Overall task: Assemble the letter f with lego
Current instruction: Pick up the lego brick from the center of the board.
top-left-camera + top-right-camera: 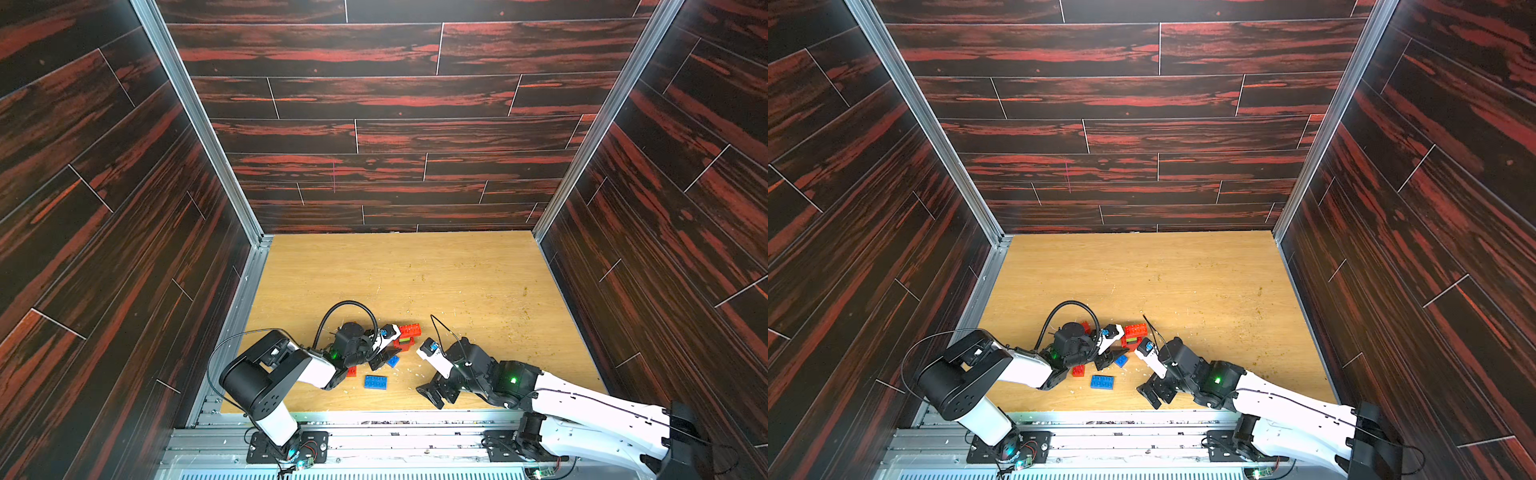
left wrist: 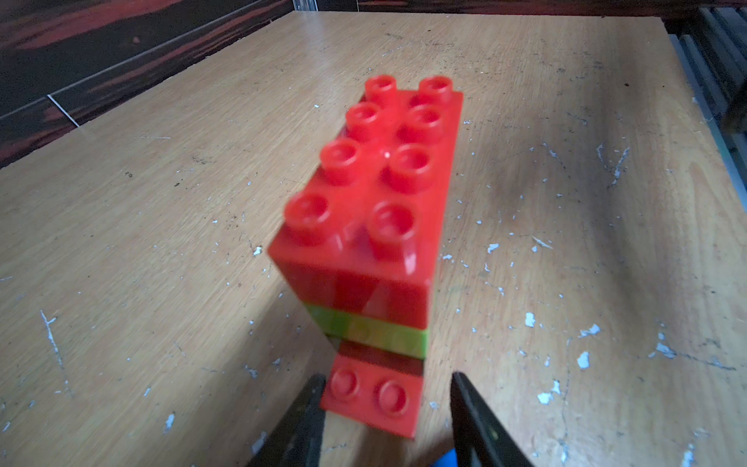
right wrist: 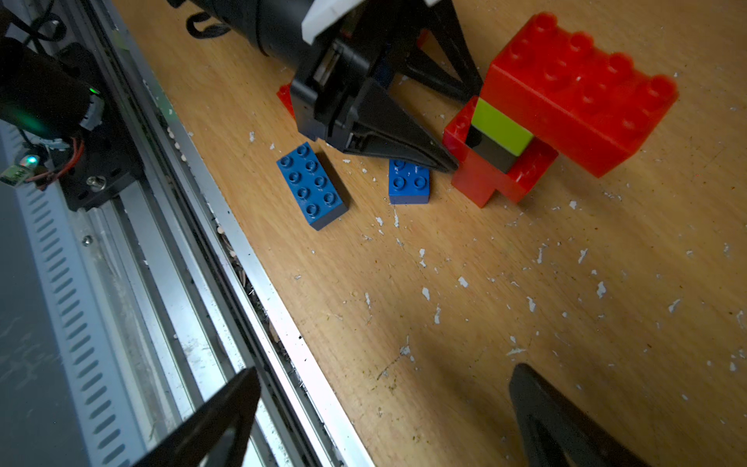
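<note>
Left wrist: my left gripper [image 2: 388, 377] straddles the red base of the red-lime-black studded plastic lego stack [image 2: 376, 194] standing on the wooden table [image 2: 141, 242], jaws unclamped; my right gripper [image 3: 386, 368] gapes wide nearby.

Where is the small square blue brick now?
The small blue brick lies studs up on the table near its front edge, between the long blue brick and the stack's red base, touching neither, as the right wrist view shows.

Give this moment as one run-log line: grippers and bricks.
stack: upright | left gripper: open, astride its base | right gripper: open, empty | blue oblong, blue square: loose
</note>
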`<state>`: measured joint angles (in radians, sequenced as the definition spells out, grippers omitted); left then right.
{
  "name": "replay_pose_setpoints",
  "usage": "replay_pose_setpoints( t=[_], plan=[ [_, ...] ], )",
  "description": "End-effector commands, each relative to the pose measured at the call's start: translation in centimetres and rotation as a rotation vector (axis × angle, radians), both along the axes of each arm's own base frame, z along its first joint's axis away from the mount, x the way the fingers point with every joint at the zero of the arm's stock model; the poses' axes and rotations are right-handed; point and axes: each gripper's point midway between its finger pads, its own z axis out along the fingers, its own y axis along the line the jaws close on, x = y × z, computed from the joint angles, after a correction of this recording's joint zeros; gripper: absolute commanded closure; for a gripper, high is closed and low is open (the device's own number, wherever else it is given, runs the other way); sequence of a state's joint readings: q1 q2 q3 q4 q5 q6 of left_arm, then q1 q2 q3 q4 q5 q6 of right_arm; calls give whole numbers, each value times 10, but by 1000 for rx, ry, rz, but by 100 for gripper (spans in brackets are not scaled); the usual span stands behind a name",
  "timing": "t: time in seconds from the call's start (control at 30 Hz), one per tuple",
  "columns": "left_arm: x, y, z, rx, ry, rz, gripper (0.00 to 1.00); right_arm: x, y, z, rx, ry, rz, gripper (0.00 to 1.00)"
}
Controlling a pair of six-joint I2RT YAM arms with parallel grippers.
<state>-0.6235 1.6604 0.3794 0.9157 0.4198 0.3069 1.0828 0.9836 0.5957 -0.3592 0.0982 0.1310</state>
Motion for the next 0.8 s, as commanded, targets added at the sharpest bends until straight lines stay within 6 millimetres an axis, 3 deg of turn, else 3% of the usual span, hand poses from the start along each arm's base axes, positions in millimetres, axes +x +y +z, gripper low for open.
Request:
replay_pose_setpoints(
  t=[0.0,0.77],
  plan=[
    [-1,-1,16,-36,-48,-15,50,-2,3,5,1,1,7,2],
    [-1,-1,19,-51,-53,-9,62,-4,5,-2,-18,18,12,2]
  ],
)
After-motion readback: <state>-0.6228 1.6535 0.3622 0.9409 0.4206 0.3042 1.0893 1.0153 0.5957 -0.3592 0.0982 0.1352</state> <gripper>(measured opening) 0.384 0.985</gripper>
